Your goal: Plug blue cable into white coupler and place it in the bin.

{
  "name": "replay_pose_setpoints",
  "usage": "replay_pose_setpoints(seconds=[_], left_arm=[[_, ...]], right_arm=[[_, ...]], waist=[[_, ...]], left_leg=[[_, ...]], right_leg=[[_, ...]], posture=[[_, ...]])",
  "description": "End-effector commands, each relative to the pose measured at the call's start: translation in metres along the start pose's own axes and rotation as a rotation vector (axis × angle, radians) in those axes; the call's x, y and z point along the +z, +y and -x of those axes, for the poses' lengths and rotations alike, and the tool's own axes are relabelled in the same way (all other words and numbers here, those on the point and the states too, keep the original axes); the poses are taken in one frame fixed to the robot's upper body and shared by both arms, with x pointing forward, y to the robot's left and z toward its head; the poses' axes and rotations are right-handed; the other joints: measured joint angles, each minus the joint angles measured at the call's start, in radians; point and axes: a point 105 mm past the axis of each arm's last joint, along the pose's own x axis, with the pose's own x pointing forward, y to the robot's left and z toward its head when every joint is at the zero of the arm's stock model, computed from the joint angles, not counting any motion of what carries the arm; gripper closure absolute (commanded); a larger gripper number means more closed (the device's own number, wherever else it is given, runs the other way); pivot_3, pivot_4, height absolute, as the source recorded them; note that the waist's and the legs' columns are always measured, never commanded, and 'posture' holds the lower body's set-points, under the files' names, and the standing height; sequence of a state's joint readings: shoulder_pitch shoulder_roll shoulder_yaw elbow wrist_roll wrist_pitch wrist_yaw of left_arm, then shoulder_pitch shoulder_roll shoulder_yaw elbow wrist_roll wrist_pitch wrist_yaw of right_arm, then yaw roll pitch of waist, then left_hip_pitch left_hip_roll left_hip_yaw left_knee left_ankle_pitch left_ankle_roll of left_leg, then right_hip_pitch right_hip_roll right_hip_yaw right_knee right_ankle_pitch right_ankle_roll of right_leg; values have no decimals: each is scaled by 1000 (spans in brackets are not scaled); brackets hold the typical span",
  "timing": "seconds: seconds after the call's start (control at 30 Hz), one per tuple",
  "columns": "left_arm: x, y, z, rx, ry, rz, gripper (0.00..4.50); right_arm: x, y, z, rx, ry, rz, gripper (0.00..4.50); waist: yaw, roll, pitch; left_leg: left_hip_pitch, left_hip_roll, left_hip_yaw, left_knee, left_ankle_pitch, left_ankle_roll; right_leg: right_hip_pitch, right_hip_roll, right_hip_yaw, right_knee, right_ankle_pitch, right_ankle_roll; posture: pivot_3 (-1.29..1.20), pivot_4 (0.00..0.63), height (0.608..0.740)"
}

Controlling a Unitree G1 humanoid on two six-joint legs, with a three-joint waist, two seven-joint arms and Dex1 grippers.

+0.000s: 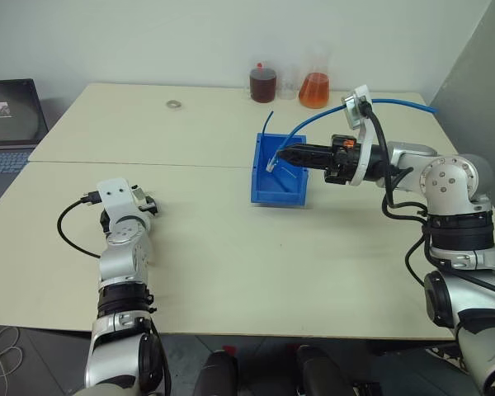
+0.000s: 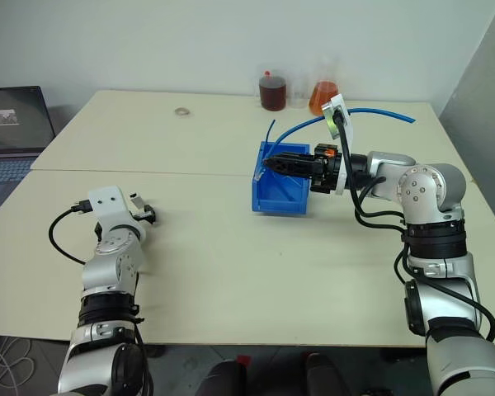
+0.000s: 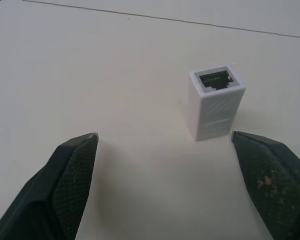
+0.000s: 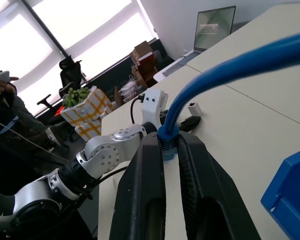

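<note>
At about eight o'clock on the pale beige table [image 1: 231, 264], the robot's left gripper [image 3: 165, 150] hovers low with its two black textured fingers [image 3: 72, 170] spread wide and nothing between them. Just beyond their tips the tiny white boxy plastic coupler [image 3: 216, 101] stands on end on the table, its dark socket facing up, nearer the right-hand finger and touching neither. Farther back, near two o'clock, the right gripper [image 1: 282, 156] reaches in level over the bright blue rectangular plastic bin [image 1: 278, 188], its fingers pinched shut on the thin light-blue cable [image 1: 396, 102] just behind the small clear plug [image 1: 271, 165], which hangs over the bin's open top. From the grip the cable arcs up and away toward the table's far right edge. At twelve o'clock a jar of dark liquid [image 1: 263, 83] and a flask of orange liquid [image 1: 314, 88] stand by the wall, a small metal ring [image 1: 175, 104] lies at eleven, and an open laptop [image 1: 8, 124] sits off the table at ten.
</note>
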State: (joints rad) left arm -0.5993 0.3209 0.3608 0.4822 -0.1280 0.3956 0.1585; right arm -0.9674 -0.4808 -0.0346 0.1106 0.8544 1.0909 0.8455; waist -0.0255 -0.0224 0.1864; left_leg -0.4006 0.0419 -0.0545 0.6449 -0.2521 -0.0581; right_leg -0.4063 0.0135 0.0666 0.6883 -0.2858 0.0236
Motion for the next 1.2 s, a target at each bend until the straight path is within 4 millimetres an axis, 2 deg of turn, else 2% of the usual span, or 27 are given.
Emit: replay_pose_setpoints(seconds=[0.03, 0.43, 0.53, 0.7, 0.87, 1.03, 1.07, 1.2], left_arm=[[-9, -11, -7, -63, 42, 50, 14], [-18, -22, -10, -109, 85, 144, 14], [-18, -25, -9, -116, 86, 170, 502], [-20, -25, -9, -113, 93, 171, 1642], [-20, -23, -9, -111, 93, 161, 2507], [-21, -19, -9, -102, 88, 144, 3587], [-20, -19, -9, -104, 88, 144, 3730], [-20, -19, -9, -100, 88, 140, 3729]], right_arm=[[13, 11, 4, 11, -26, 69, 4376], [10, 10, 4, -7, -17, 76, 4376], [10, 10, 4, -6, -18, 76, 4376], [11, 9, 4, -8, -25, 76, 4376], [9, 7, 5, -23, -25, 72, 4376], [7, 5, 5, -34, -21, 78, 4376], [6, 5, 5, -35, -19, 80, 4376], [7, 3, 5, -44, -26, 82, 4376]], waist=[[1, 0, 0], [1, 2, -1], [1, 3, -2], [1, 3, -2], [1, 3, -2], [1, 3, -2], [1, 3, -2], [1, 3, -2]], left_leg=[[0, 0, 0, 0, 0, 0], [0, -1, -1, 0, 0, 0], [0, -2, -1, 0, 0, 0], [0, -2, -1, 0, 0, 0], [0, -3, -1, 0, 0, 0], [0, -3, -2, 0, 0, 0], [0, -3, -2, 0, 0, 0], [0, -3, -2, 0, 0, 0]], right_leg=[[0, 0, 0, 0, 0, 0], [0, -1, 0, 1, 0, 0], [0, -2, 0, 2, 0, 0], [0, -2, -1, 2, 0, 0], [0, -2, -1, 2, 0, 0], [0, -2, -1, 2, 0, 0], [0, -2, -1, 2, 0, 0], [1, -2, -1, 2, 0, 0]], posture=[[0, 150, 740], [0, 150, 740], [0, 150, 740], [0, 150, 740], [0, 150, 740], [0, 150, 740], [0, 150, 740], [0, 150, 740]])
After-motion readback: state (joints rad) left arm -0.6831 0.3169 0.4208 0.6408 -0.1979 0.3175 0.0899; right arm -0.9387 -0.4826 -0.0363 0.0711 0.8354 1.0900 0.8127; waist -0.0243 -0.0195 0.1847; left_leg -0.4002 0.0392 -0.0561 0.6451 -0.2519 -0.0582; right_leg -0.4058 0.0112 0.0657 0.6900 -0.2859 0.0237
